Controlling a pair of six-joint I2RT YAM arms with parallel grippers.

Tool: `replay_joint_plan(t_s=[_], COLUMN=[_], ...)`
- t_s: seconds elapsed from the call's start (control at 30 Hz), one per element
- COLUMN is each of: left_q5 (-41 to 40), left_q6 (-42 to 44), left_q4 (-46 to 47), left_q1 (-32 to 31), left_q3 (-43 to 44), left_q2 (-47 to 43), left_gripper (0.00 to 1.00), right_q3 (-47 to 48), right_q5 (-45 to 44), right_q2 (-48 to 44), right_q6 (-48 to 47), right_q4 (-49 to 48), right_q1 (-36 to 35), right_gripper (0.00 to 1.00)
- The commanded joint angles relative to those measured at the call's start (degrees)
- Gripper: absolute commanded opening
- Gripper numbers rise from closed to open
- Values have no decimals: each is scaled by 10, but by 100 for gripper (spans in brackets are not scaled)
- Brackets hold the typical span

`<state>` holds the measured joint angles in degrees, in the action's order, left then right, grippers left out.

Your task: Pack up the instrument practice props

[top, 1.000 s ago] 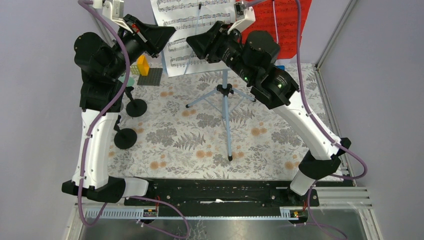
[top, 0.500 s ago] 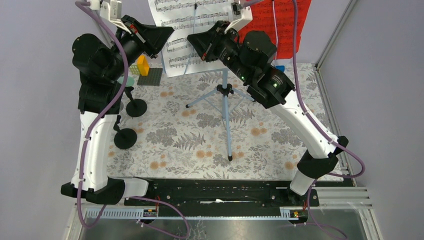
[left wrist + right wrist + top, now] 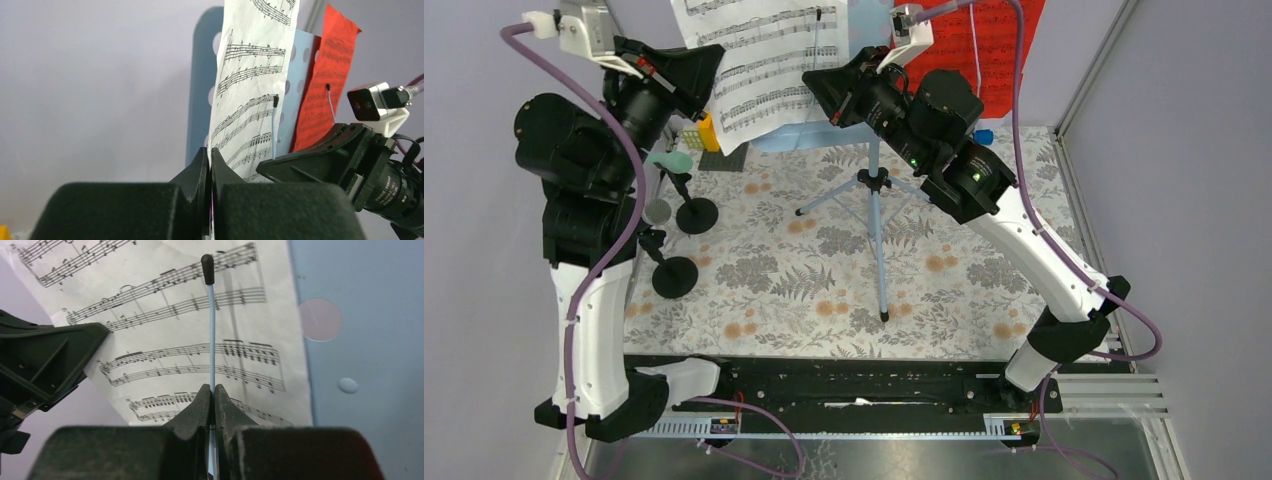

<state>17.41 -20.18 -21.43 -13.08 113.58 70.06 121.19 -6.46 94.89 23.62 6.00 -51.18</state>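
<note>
Paper is what the next move turns on. My left jaws are clamped on the left edge of the white music sheet (image 3: 250, 90), which rises from them up and to the right across the face of the pale blue rack (image 3: 200, 75). My right jaws are shut on the rack's thin retaining wire (image 3: 212, 325). Its long axis runs straight up from the grip to a black tip, and it crosses the sheet near the sheet's right-hand side.

From above, the sheet hangs tilted, its left edge at my left jaws and its far edge just past the wire. A narrow strip of paper lies to the right of the wire and the rest to its left, toward my left arm. The wire throws a shadow to one side, so I judge it stands off the paper, though I cannot tell by how much.

The left arm is the nearer one and has the hold, so the way out is leftward, across the wire, not along it. The red music sheet (image 3: 994, 50) sits on the rack's right side, behind my right arm. The rack stands on its tripod legs (image 3: 879, 230) at the back of the worktop (image 3: 824, 290).
</note>
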Motion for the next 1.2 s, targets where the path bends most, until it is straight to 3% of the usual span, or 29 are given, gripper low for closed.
replay_joint_plan(t_s=[0.0, 0.53, 0.67, 0.83, 0.97, 1.17], left_q5=[-83, -356, -384, -372, -353, -303], left_q6=[41, 69, 63, 55, 53, 46], left_q4=[-13, -146, -188, -209, -223, -226], left_q1=[2, 1, 1, 1, 1, 1], left_q3=[21, -12, -29, -73, -99, -159], left_q2=[-31, -146, -165, -186, -195, -202], left_gripper=[0, 0, 0, 0, 0, 0], right_q3=[-4, -15, -23, -45, -75, -153], right_q5=[-3, -13, -20, -31, -35, -1], right_q2=[-21, -16, -19, -33, -58, -125], right_q6=[-21, -25, -27, -31, -37, -54], right_q4=[-14, -14, -16, -22, -25, -41], right_q1=[-3, -3, -3, -3, -3, -3], right_gripper=[1, 8, 22, 51, 66, 82])
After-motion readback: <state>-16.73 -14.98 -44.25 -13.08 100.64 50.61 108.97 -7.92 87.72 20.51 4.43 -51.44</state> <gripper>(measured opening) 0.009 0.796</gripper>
